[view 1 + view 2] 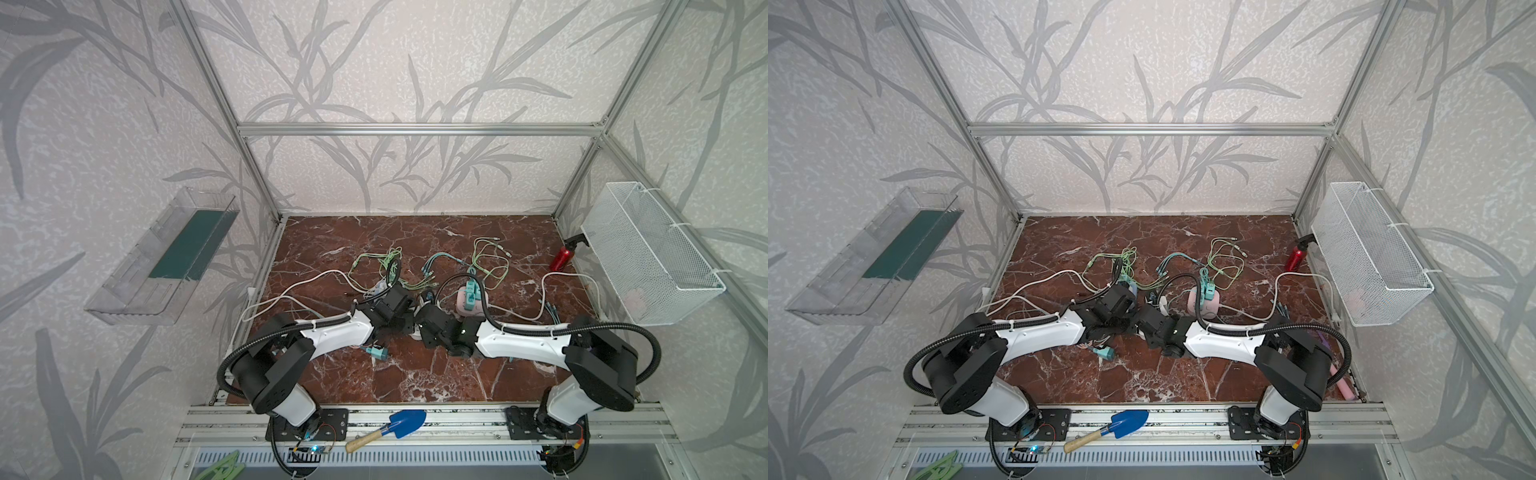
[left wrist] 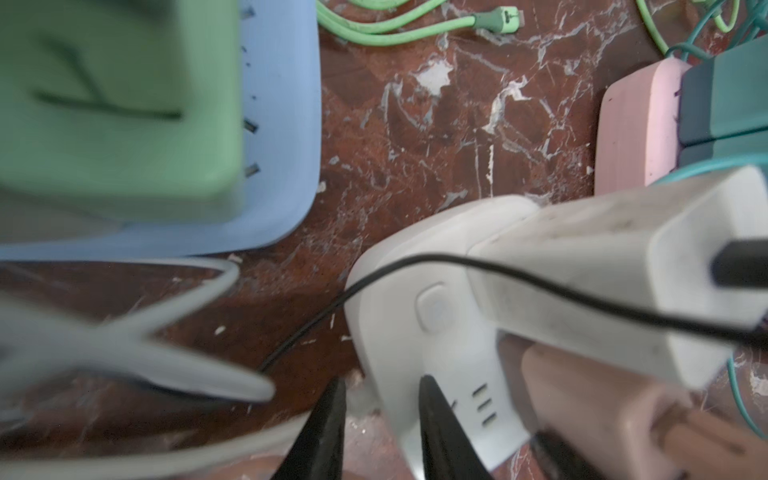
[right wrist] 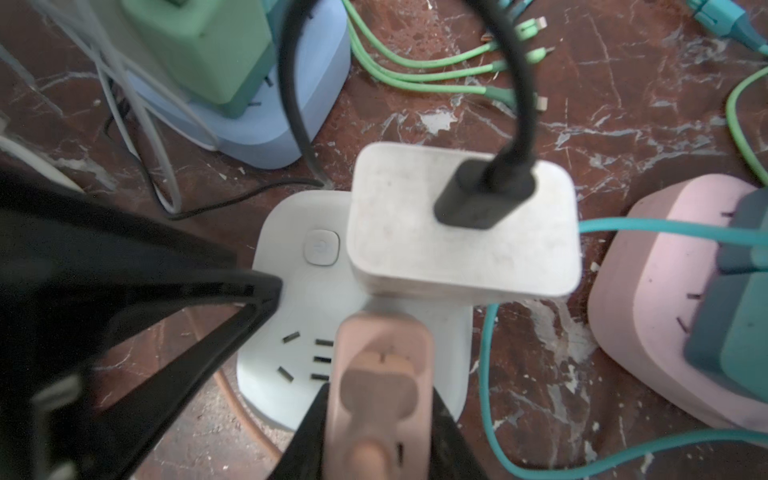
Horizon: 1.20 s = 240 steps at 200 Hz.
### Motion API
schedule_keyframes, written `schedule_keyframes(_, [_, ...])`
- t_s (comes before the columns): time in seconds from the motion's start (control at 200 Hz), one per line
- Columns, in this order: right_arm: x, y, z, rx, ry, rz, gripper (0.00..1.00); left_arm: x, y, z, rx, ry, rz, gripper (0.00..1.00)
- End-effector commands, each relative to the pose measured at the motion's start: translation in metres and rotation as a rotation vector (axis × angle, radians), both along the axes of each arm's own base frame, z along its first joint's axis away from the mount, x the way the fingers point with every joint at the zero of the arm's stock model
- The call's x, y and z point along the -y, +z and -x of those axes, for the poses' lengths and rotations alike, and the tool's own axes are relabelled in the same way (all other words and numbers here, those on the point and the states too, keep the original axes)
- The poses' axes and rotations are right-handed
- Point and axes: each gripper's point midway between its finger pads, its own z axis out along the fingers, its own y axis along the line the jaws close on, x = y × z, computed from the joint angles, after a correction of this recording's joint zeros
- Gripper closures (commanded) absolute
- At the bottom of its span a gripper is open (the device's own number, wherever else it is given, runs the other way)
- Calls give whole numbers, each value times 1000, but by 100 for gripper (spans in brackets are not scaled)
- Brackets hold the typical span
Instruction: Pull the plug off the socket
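Marble tabletop [image 1: 415,374]; right claw [image 3: 380,399] grips pink plug [image 3: 380,353], left claw [image 2: 382,386] is part open at half-hidden socket [image 2: 382,332].

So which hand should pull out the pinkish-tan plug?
Right. The right hand clamps the pinkish-tan plastic plug seated in the white square socket block; the left hand is only at that block's edge, not gripping it yet.

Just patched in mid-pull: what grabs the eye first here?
The right hand is clamped on the tan plug, seated in the white socket block mid-table. The left hand is part open at that block's edge, and a white adapter with a black cable sits beside the plug. A blue block and a pink block flank it.
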Motion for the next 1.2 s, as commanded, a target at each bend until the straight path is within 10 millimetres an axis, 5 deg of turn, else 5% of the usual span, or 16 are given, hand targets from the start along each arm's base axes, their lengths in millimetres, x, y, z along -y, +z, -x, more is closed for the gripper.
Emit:
schedule_keyframes(0.0, [-7, 13, 2, 25, 14, -25, 67, -1, -8, -1, -22, -16, -39, 69])
schedule_keyframes(0.62, [-4, 44, -7, 106, -23, -59, 67, -13, -21, 5, -50, -21, -122, 76])
schedule_keyframes(1.195, [-5, 9, 0, 16, 5, 26, 58, -10, -12, 4, -32, -33, -99, 76])
